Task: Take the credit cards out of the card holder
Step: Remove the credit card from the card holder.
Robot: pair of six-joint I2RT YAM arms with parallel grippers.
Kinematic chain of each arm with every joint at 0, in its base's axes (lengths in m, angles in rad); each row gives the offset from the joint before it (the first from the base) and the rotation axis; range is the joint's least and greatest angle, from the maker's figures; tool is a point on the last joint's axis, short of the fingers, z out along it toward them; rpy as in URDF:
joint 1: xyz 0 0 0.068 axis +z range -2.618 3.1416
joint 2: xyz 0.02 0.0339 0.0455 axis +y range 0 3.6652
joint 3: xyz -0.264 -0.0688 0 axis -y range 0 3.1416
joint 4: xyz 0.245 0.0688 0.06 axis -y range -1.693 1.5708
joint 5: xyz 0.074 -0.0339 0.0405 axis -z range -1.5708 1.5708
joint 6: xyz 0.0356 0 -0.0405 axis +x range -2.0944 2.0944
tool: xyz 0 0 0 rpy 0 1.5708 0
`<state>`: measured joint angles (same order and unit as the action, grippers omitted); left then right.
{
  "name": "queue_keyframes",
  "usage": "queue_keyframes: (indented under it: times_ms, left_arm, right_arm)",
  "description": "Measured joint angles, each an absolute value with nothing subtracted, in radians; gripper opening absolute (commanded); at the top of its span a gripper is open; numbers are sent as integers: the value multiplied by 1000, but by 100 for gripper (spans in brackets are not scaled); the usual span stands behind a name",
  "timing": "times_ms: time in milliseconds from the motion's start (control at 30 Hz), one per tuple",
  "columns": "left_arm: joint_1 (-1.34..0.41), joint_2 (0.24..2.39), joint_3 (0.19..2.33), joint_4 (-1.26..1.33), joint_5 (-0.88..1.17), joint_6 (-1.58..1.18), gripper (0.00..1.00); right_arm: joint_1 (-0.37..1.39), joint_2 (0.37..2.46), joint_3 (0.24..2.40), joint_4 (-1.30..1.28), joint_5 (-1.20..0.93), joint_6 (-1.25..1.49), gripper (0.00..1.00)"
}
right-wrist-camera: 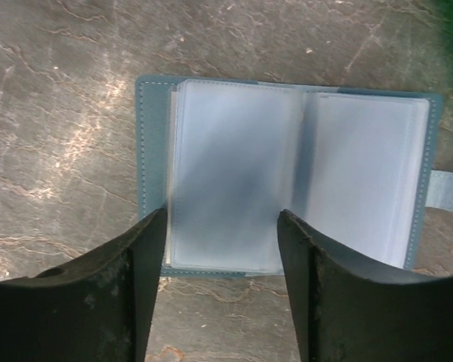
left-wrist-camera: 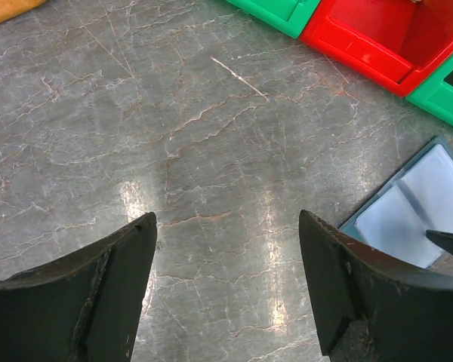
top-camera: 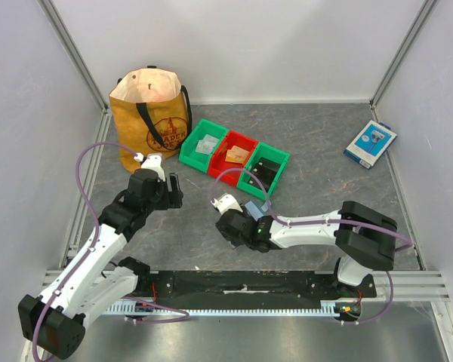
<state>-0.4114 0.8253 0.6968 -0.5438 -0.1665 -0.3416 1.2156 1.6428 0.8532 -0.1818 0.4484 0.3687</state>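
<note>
The card holder (right-wrist-camera: 287, 173) lies open and flat on the marble table, a dusty-blue bifold with pale translucent sleeves. I cannot tell whether cards are in the sleeves. My right gripper (right-wrist-camera: 223, 219) is open just above it, and its jaws straddle the near edge of the left page. In the top view the card holder (top-camera: 257, 206) is mostly hidden under my right gripper (top-camera: 238, 222). Pale cards (top-camera: 205, 145) lie in the left green bin and orange-tan cards (top-camera: 236, 153) in the red bin. My left gripper (left-wrist-camera: 226, 219) is open and empty over bare table, left of the card holder (left-wrist-camera: 415, 211).
Three bins stand in a diagonal row behind the card holder: green (top-camera: 202, 143), red (top-camera: 238, 154), green (top-camera: 264, 170). A tan tote bag (top-camera: 151, 117) stands at the back left. A blue-and-white box (top-camera: 370, 143) lies at the back right.
</note>
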Motion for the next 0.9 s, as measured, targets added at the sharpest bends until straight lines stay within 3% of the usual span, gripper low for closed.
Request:
queue_keyframes:
  times_ms: [300, 433, 500, 700, 900]
  left_arm:
    - [-411, 825, 697, -544, -166, -342, 81]
    - [-411, 825, 697, -544, -166, -342, 81]
    - [-410, 825, 697, -544, -165, -342, 81]
    - [-410, 825, 697, -544, -165, -342, 81]
    - [-407, 825, 697, -544, -150, -342, 80]
  right_arm:
    - [1222, 1678, 876, -145, 353, 402, 36]
    - [1244, 1717, 921, -135, 333, 419, 34]
    - [1258, 1729, 939, -135, 321, 430, 36]
    - [1284, 1748, 1002, -176, 295, 472, 57]
    - [1280, 1728, 1036, -228, 350, 488, 70]
